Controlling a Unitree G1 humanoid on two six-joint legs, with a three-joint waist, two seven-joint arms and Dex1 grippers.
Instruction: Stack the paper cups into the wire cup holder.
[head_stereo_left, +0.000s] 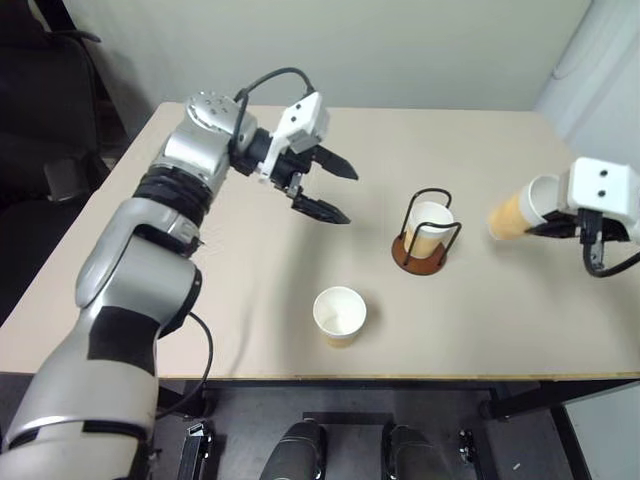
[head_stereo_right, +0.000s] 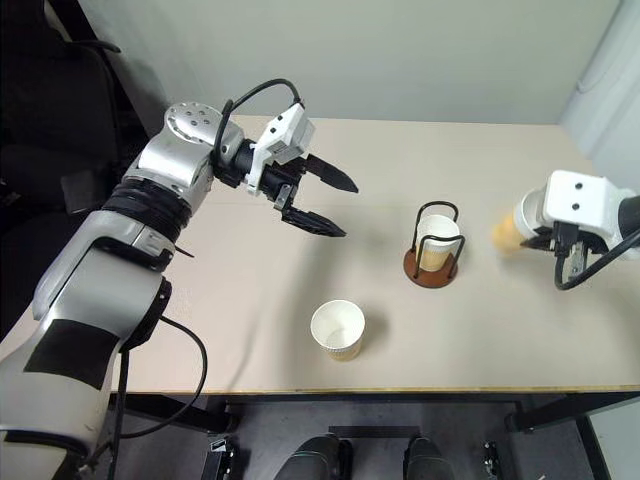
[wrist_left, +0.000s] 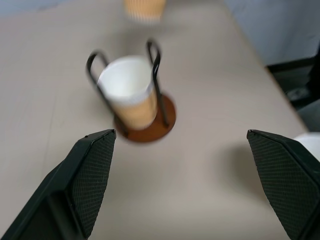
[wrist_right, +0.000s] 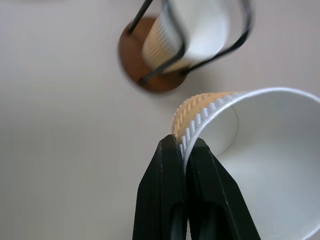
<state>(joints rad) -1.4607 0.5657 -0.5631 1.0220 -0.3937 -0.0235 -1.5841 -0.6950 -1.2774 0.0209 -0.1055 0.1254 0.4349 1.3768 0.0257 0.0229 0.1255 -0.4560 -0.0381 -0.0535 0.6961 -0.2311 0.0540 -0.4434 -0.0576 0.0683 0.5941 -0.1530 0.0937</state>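
Left eye view: the left gripper (head_stereo_left: 327, 187) hangs over the beige table (head_stereo_left: 250, 280) with its 2 fingers spread wide and nothing between them. The wire cup holder (head_stereo_left: 426, 243) stands mid-table with 1 paper cup (head_stereo_left: 429, 227) seated upright inside. A second cup (head_stereo_left: 339, 315) stands alone near the front edge. At the right, the right gripper (head_stereo_left: 560, 228) holds a third cup (head_stereo_left: 520, 212) tilted above the table.

Left wrist view: the holder sits between and beyond the parted fingers (wrist_left: 90, 175); the blurred orange shape past it is probably the lifted cup.

Right wrist view: both fingers (wrist_right: 172, 200) are pinched on the cup's wall at the rim.
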